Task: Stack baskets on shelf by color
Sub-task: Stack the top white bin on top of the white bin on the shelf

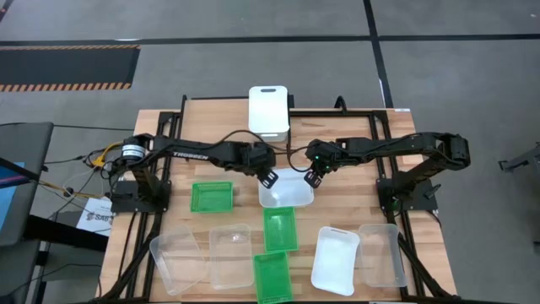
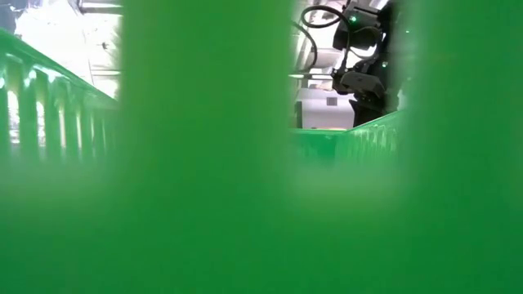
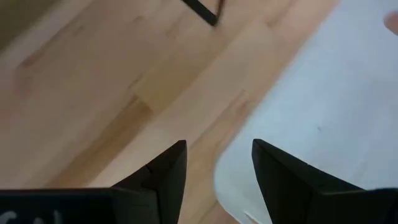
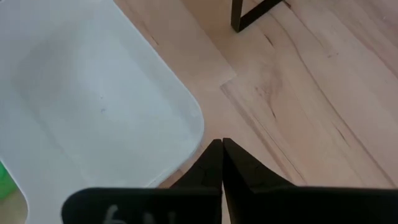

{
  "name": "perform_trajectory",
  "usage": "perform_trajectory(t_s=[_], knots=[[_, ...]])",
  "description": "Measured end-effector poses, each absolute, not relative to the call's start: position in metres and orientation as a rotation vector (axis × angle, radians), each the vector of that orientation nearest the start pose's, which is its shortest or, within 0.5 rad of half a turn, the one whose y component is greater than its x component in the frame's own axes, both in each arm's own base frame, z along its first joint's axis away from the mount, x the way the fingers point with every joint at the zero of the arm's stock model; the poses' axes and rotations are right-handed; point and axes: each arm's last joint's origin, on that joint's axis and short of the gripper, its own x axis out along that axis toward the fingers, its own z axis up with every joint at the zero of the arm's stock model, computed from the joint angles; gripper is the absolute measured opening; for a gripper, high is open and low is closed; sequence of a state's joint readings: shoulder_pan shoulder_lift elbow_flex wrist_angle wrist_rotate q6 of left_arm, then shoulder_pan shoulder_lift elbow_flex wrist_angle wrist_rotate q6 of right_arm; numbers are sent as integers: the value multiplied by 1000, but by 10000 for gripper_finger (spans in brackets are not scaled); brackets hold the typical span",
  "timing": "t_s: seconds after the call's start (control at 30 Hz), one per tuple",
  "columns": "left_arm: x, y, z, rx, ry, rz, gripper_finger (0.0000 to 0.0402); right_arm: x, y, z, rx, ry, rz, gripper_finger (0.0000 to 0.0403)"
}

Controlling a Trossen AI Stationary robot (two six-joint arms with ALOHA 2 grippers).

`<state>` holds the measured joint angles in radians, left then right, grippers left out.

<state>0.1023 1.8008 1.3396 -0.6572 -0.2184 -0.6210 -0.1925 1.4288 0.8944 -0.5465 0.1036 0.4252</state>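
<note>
Baskets nearest the camera edge: a green basket at 6 o'clock on the counter, so close to the low view that it blocks most of it; a clear basket and another clear one toward 7 o'clock; a white basket and a third clear one toward 5 o'clock.
Middle row: a second green basket just above the first; a third green one toward 9 o'clock.
White basket at centre: lies open side up between both arms, on the counter, not on the shelf.
Left gripper: at the basket's 10 o'clock corner, fingers narrowly apart, rim corner showing between them, holding nothing.
Right gripper: at its 2 o'clock corner, fingers pressed together, empty.
Shelf: at 12 o'clock, one white basket on it.
Risk: both grippers crowd one basket; a closed gripper probably pushes it rather than grips.
Risk: a one-corner lift may tilt the basket, and the shelf leg stands close to the path.
</note>
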Motion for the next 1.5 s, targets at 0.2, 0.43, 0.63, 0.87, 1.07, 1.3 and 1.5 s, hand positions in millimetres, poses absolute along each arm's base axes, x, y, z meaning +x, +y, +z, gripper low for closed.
perform_trajectory(t_s=[0.2,0.43,0.63,0.87,1.07,1.3,1.5], knots=[[367,44,219,-414,1004,562,169,264,-54,206,428,1011,-494,21],[372,44,207,-366,1049,516,169,264,-54,206,429,1011,-494,26],[376,43,189,-384,1115,478,169,264,-54,206,431,1011,-495,24],[376,42,189,-403,1123,460,79,264,-54,206,430,1012,-493,21],[378,44,186,-452,1118,474,8,264,-54,206,430,1011,-493,23],[386,46,204,-455,1066,483,2,263,-55,206,440,1022,-504,17],[394,47,232,-442,1034,474,1,244,-63,222,484,999,-584,17]])
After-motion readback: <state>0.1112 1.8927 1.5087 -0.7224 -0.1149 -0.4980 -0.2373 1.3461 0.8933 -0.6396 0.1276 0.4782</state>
